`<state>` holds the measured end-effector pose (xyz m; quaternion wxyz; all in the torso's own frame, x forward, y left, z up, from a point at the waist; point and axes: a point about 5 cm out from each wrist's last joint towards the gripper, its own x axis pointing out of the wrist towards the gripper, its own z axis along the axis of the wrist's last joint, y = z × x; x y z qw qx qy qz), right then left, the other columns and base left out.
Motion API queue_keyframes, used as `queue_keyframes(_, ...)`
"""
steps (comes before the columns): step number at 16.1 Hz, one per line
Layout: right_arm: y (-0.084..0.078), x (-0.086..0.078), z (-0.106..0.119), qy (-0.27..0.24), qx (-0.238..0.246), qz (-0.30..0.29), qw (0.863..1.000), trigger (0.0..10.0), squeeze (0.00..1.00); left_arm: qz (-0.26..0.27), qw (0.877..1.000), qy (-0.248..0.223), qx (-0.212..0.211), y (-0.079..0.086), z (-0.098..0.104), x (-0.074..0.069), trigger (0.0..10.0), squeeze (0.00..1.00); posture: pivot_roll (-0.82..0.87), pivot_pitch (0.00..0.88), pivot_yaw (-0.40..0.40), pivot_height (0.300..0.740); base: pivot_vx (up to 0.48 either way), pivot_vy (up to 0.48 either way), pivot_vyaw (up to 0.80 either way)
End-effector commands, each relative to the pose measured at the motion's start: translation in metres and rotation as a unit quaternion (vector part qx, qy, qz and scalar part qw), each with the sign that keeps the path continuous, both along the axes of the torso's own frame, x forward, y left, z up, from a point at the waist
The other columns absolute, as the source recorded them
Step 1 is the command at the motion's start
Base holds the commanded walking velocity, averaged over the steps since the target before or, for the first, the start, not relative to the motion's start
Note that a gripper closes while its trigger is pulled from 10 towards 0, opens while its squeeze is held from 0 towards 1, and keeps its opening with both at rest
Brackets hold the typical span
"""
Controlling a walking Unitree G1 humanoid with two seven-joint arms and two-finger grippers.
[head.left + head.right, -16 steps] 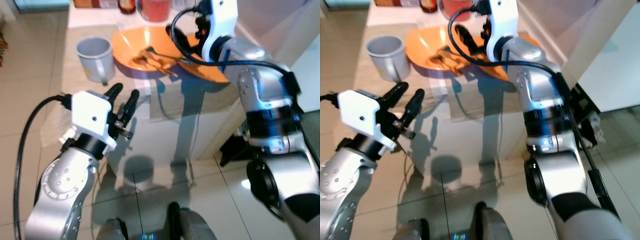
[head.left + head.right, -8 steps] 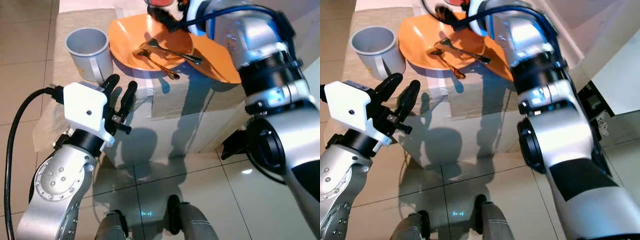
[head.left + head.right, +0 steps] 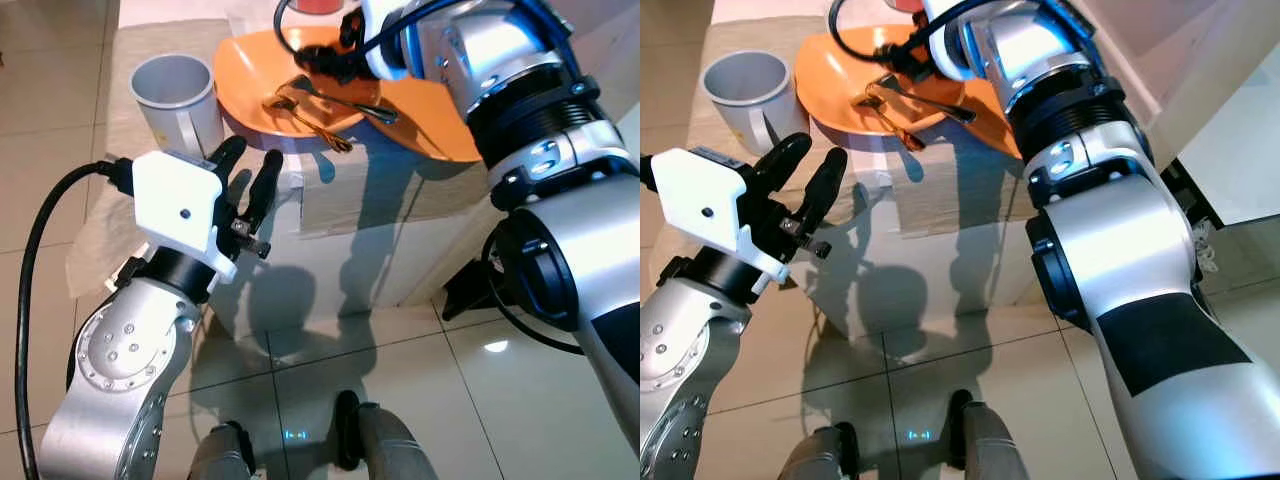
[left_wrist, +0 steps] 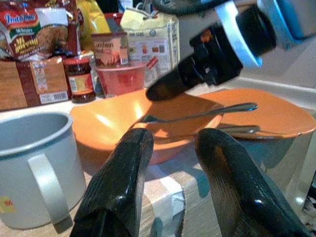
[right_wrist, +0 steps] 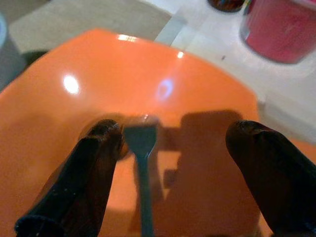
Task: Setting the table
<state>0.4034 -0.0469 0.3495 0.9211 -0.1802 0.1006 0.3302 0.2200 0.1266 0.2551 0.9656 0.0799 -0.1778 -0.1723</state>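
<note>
Fingers of the right gripper (image 5: pixel 168 173) stand wide apart and hold nothing, poised over the orange bowl (image 3: pixel 258 75). Between them lies the fork (image 5: pixel 142 177), close beside one finger, its handle running back along the fingers' own line, so a grasp likely needs no turn of the wrist. The left gripper (image 3: pixel 252 185), part open and empty, waits farther off by the grey mug (image 3: pixel 180 100).

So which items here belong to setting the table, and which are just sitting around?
Task items:
orange bowl
orange plate
cutlery in the bowl
grey mug
right gripper, open over the bowl

Just lying about:
red tub
jar
food packets
</note>
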Motion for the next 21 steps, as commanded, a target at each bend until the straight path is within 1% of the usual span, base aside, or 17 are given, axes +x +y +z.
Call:
queue_keyframes(1, 0.001, -0.002, 0.008, -0.009, -0.026, 0.01, 1.0, 10.0, 0.0, -0.004, 1.0, -0.002, 0.001, -0.003, 0.001, 0.0, 10.0, 0.0, -0.06, 0.218, -0.074, 0.74, 0.0, 0.0, 0.0)
queue_keyframes(2, 0.0, -0.001, 0.005, -0.003, -0.054, 0.011, 0.998, 10.0, 0.0, -0.005, 1.0, -0.003, 0.0, -0.003, 0.001, 0.0, 10.0, 0.0, -0.07, 0.215, -0.075, 0.74, 0.0, 0.0, 0.0)
queue_keyframes(4, -0.003, 0.001, 0.001, 0.0, -0.065, 0.002, 0.998, 10.0, 0.0, -0.006, 1.0, -0.003, 0.002, -0.004, 0.001, 0.001, 10.0, 0.0, -0.07, 0.213, -0.075, 0.74, 0.0, 0.0, 0.0)
queue_keyframes(6, 0.0, 0.0, -0.003, 0.013, -0.058, 0.006, 0.998, 10.0, 0.0, -0.006, 1.0, -0.006, 0.0, -0.004, 0.002, 0.002, 10.0, 0.0, -0.07, 0.211, -0.077, 0.74, 0.0, 0.0, 0.0)
queue_keyframes(8, 0.008, -0.001, -0.012, 0.036, -0.043, 0.022, 0.998, 10.0, 0.0, -0.005, 1.0, -0.009, -0.002, -0.005, 0.003, 0.001, 10.0, 0.0, -0.07, 0.21, -0.082, 0.74, 0.0, 0.0, 0.0)
queue_keyframes(9, 0.01, -0.001, -0.015, 0.04, -0.044, 0.023, 0.998, 10.0, 0.0, -0.004, 1.0, -0.009, -0.002, -0.005, 0.003, 0.001, 10.0, 0.0, -0.07, 0.21, -0.085, 0.74, 0.0, 0.0, 0.0)
queue_keyframes(10, 0.01, -0.001, -0.021, 0.047, -0.047, 0.019, 0.998, 4.9, 0.0, -0.003, 1.0, -0.01, -0.004, -0.005, 0.004, 0.0, 10.0, 0.0, -0.06, 0.212, -0.088, 0.74, 0.0, 0.0, 0.0)
queue_keyframes(11, 0.01, 0.0, -0.024, 0.049, -0.051, 0.012, 0.997, 0.0, 0.0, -0.002, 1.0, -0.011, -0.003, -0.005, 0.004, -0.001, 10.0, 0.0, -0.06, 0.213, -0.088, 0.74, 0.0, 0.0, 0.0)
queue_keyframes(17, 0.004, 0.003, -0.023, 0.045, -0.037, -0.015, 0.998, 0.0, 0.0, 0.001, 1.0, -0.012, -0.005, -0.003, 0.005, -0.002, 10.0, 0.0, -0.06, 0.219, -0.086, 0.74, 0.0, 0.0, 0.0)
queue_keyframes(21, 0.004, 0.003, -0.025, 0.054, -0.021, -0.021, 0.998, 0.0, 0.0, 0.003, 1.0, -0.014, -0.005, -0.003, 0.006, -0.003, 10.0, 0.0, -0.06, 0.221, -0.085, 0.74, 0.0, 0.0, 0.0)
